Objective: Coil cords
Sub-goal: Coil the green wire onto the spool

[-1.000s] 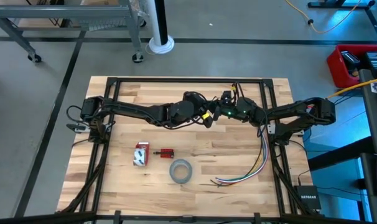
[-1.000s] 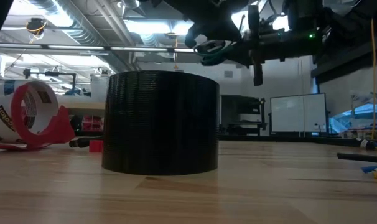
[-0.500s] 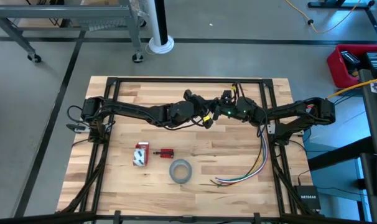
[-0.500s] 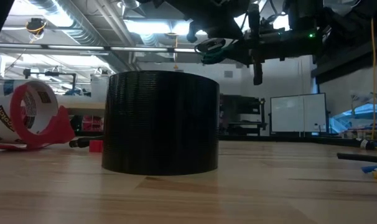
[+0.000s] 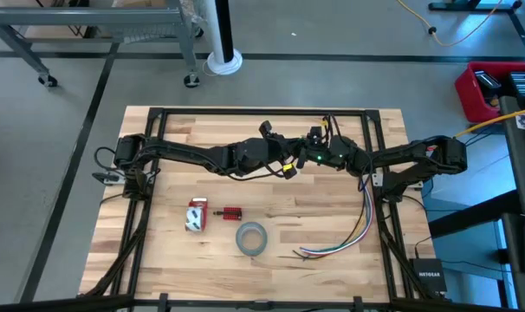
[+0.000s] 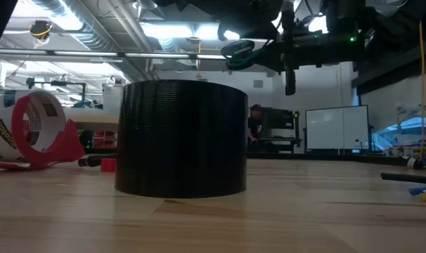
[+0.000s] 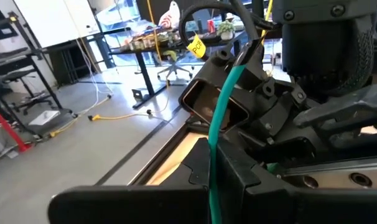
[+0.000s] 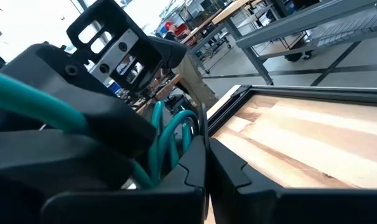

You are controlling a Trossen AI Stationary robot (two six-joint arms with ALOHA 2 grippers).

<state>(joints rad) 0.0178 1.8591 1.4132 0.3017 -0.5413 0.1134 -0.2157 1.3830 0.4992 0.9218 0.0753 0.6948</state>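
Observation:
The cord (image 7: 221, 118) is teal, with a yellow tag (image 7: 196, 45) and a dark loop above it. Its coiled loops (image 8: 171, 140) show in the right wrist view and hang high over the table in the low view (image 6: 238, 50). My left gripper (image 5: 285, 163) and my right gripper (image 5: 304, 159) meet tip to tip above the table's middle, toward its far side. Both are shut on the cord, in the left wrist view (image 7: 211, 186) and the right wrist view (image 8: 204, 177). My left gripper pinches a straight run of the teal cord (image 7: 212, 163) between its two fingers, coming level from the table's left. The cord runs on from the fingers to my right gripper, clear of the table. My right gripper is shut at the coiled loops (image 8: 156, 163), coming level from the table's right. Its own finger (image 8: 139, 193) hides the place of contact. The coil is lifted clear of the table.
A grey tape roll (image 5: 251, 237) lies near the table's front and fills the low view as a dark cylinder (image 6: 181, 137). A red and white tape dispenser (image 5: 196, 215), a small red piece (image 5: 231, 212) and a bunch of multicoloured wires (image 5: 356, 227) lie around it.
My left gripper has turned about its wrist while both grippers stay together. The coil has risen a little and tipped, as the low view shows.

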